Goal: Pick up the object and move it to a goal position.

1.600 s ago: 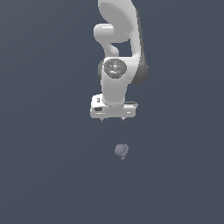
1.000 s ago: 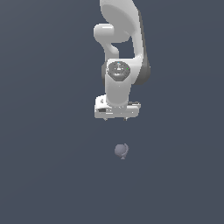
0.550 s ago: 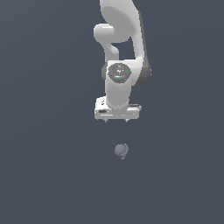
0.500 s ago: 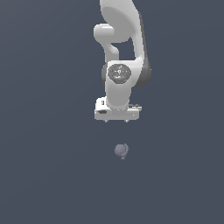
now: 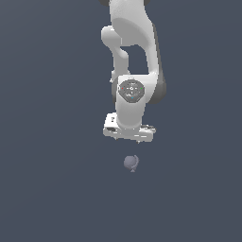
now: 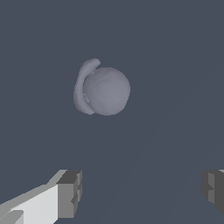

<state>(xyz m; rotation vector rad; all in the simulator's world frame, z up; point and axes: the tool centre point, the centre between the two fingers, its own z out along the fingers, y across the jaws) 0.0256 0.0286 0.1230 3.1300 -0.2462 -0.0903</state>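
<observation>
The object (image 5: 131,163) is a small grey-lilac ball with a darker side and a curved flap along one edge, best seen in the wrist view (image 6: 103,90). It lies on a plain dark surface (image 5: 47,189), away from any edge that the views show, and nothing touches it.

The gripper (image 5: 128,138) hangs above the ball, apart from it, a little toward the exterior view's left of it. In the wrist view its two fingers (image 6: 70,194) are spread wide with bare surface between them, so it is released and holds nothing. The ball sits within the sideways span of the fingertips, off to one finger's side rather than midway.

The likely step is lining up and descending for the pick. The main risk is that offset: if the arm drops straight down, one finger could land on or beside the ball and knock it, and a round thing would probably roll off. The ball is also much smaller than the gripper, so a close made too high would miss it or pinch only the flap, which may slip.

No containers are visible, and no goal marker shows in either view.
</observation>
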